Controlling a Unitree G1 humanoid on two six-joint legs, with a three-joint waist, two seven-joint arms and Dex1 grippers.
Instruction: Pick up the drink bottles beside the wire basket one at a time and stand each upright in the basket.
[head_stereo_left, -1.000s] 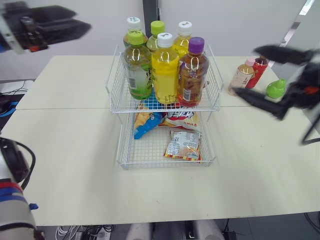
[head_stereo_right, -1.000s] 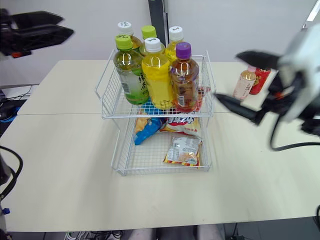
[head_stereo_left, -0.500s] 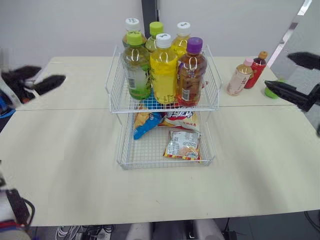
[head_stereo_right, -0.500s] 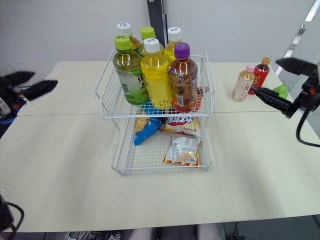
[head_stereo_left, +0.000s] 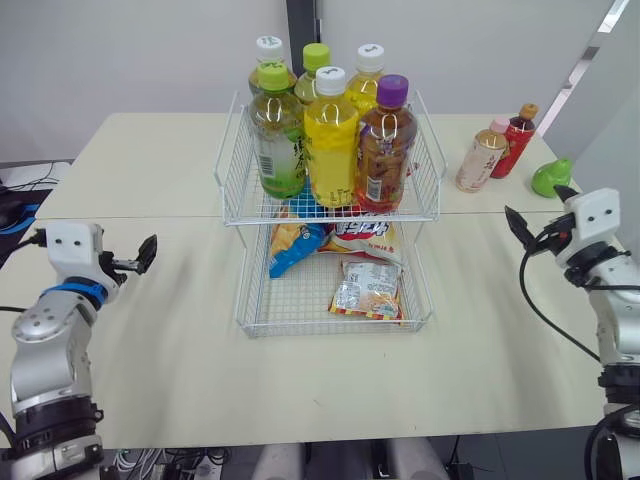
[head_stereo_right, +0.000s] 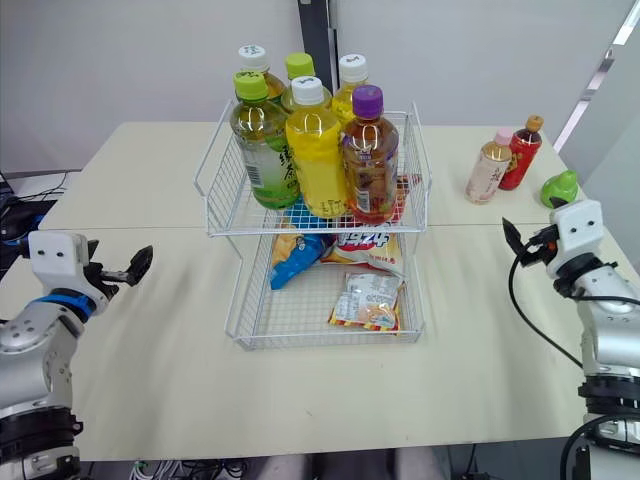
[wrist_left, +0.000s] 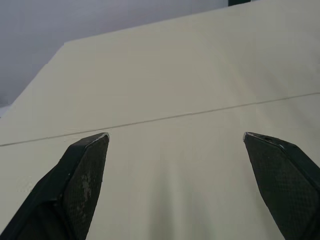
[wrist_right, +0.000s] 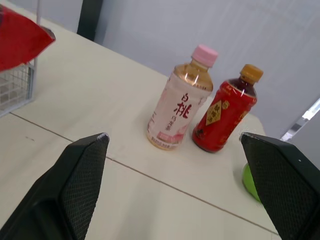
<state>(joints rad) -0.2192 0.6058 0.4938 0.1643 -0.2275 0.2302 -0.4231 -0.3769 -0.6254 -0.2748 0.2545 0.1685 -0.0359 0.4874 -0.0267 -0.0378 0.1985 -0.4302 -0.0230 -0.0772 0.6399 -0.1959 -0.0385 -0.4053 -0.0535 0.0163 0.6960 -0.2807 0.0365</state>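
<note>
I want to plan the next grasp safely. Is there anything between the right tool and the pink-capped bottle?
Nothing visible does. Bare table lies between the open right tool and the pink-capped bottle; the red bottle stands beside it, not in front.

Six bottles (head_stereo_left: 330, 135) stand upright in the top tier of the wire basket (head_stereo_left: 229, 170). Right of the basket, a pink-capped bottle (head_stereo_left: 480, 160) and a red bottle (head_stereo_left: 517, 140) stand upright side by side.

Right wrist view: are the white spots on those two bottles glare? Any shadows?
Right wrist view: yes, light glints on the pink-capped bottle and the red bottle; faint soft shadows at their bases. Left eye view: similar glints on the purple-capped bottle.
</note>
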